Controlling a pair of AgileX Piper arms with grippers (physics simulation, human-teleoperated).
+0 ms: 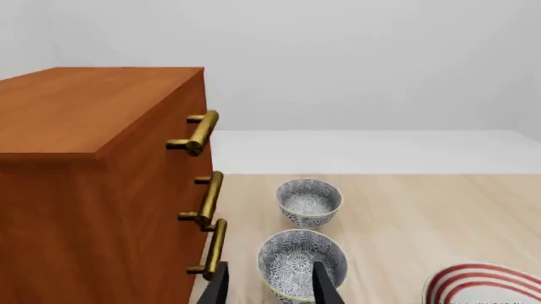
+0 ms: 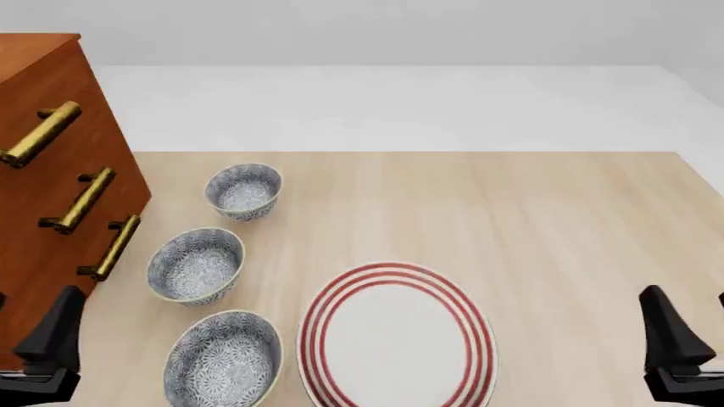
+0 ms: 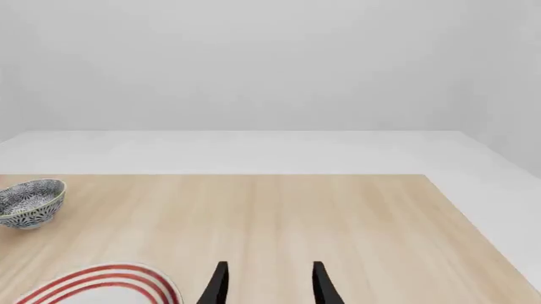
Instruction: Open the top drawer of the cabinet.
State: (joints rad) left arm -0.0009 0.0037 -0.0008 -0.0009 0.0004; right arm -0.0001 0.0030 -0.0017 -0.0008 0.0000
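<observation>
Front view: cabinet (image 2: 51, 178) at table's (image 2: 543, 220) far left, top drawer (image 2: 34, 119) flush, shut. We see left gripper (image 1: 268, 285) fingers apart, empty, near lowest handle. Right gripper (image 3: 267, 285) fingers apart, empty, well apart from cabinet. Three bowls, striped plate (image 2: 396, 339) to their right.
</observation>
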